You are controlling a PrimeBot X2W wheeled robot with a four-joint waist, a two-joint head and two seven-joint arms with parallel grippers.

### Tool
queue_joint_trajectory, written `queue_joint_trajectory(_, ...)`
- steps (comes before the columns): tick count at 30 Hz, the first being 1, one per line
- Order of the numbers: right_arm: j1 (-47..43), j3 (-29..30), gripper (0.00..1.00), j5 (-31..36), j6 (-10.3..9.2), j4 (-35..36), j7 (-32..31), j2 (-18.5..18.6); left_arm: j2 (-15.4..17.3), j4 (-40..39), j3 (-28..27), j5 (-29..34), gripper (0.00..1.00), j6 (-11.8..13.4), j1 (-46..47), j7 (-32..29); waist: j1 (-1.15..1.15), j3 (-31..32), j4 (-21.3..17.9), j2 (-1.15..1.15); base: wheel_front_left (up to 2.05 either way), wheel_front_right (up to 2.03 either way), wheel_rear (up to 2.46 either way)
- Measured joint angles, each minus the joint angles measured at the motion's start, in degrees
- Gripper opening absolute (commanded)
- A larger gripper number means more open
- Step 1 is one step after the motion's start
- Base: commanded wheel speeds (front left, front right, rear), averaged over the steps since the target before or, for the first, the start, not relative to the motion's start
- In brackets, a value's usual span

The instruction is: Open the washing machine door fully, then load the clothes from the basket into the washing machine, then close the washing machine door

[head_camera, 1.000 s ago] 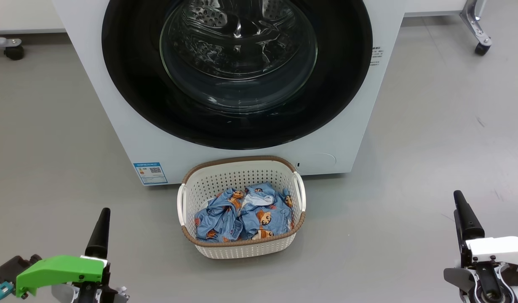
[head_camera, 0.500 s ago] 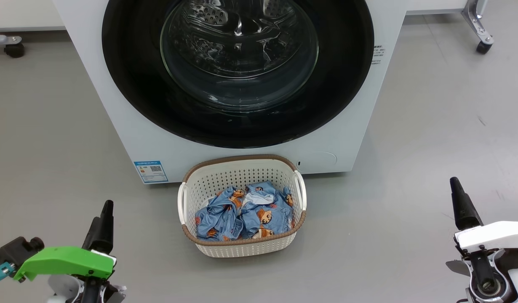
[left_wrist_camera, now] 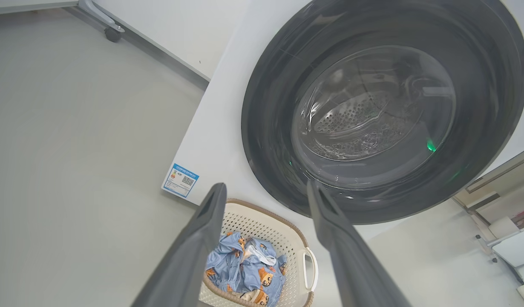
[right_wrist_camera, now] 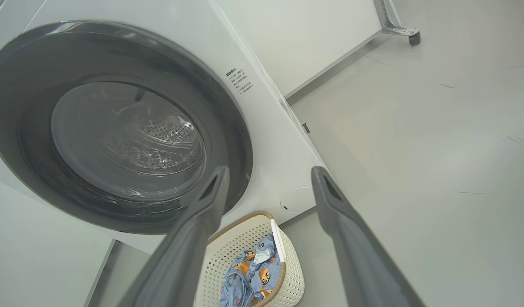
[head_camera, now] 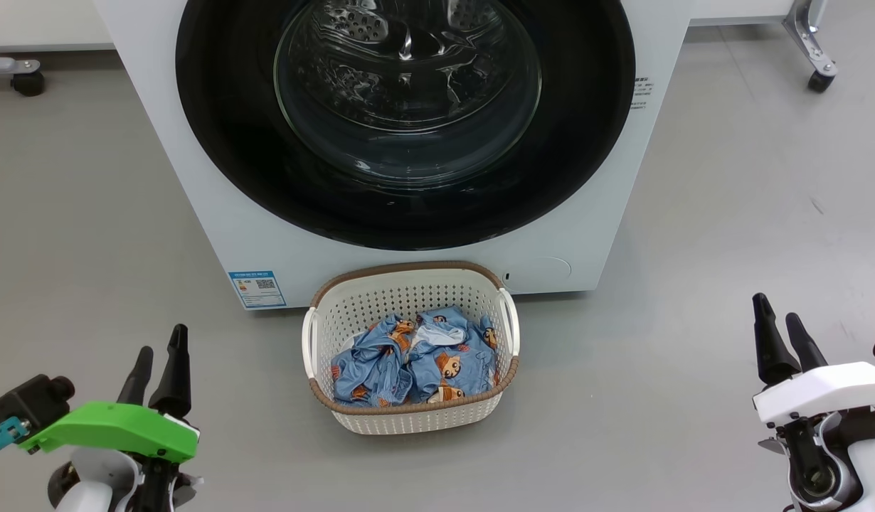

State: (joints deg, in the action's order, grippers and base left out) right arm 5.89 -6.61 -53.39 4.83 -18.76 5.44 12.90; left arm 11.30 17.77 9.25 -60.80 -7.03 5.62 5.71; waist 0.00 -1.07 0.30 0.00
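The white washing machine stands ahead with its round black-rimmed door shut flat against the front; the steel drum shows through the glass bowl. On the floor just before it sits the cream basket holding the crumpled light blue clothes. My left gripper hovers open over the floor at the lower left, well left of the basket, nothing between its fingers. My right gripper hovers open at the lower right, far right of the basket, also empty. Both wrist views look up at the door and down on the basket.
A blue sticker sits low on the machine's left front. Castor wheels of frames stand at the far left and far right. Grey floor spreads on both sides of the machine and around the basket.
Both grippers have risen slightly in the head view and turned, so that both fingers of each now show. The head camera has shifted a little. Door, basket and clothes have not moved.
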Motion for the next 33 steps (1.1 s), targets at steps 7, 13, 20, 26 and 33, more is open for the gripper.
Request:
queue_joint_trajectory(7,1.3,-2.2,1.0,6.7,-0.65,-0.3,1.6,1.6,0.9,0.0,0.9,7.7,1.0,0.1,0.5,1.7,0.0,0.0,0.2,0.0,0.0,0.0,0.0)
queue_joint_trajectory(13,2.2,-3.8,1.0,11.9,-1.02,-0.5,2.8,2.6,1.9,0.1,1.9,13.0,1.0,0.2,0.9,2.9,0.0,0.0,0.3,0.0,0.0,0.0,0.0)
queue_joint_trajectory(20,3.2,-5.8,1.0,18.1,-1.54,-0.7,4.1,3.9,2.3,0.5,2.5,19.0,1.0,0.3,1.2,4.0,0.0,0.0,0.4,0.0,0.0,0.0,0.0)
queue_joint_trajectory(26,3.6,-7.1,1.0,22.6,-2.02,-1.3,5.3,5.1,2.6,0.7,2.5,23.6,1.0,0.3,1.6,5.2,0.0,0.0,0.5,0.0,0.0,0.0,0.0)
queue_joint_trajectory(33,4.6,-8.6,1.0,28.2,-2.65,-1.7,6.6,5.9,3.1,1.7,2.8,29.0,1.0,0.3,2.1,6.5,0.0,0.0,0.6,0.0,0.0,0.0,0.0)
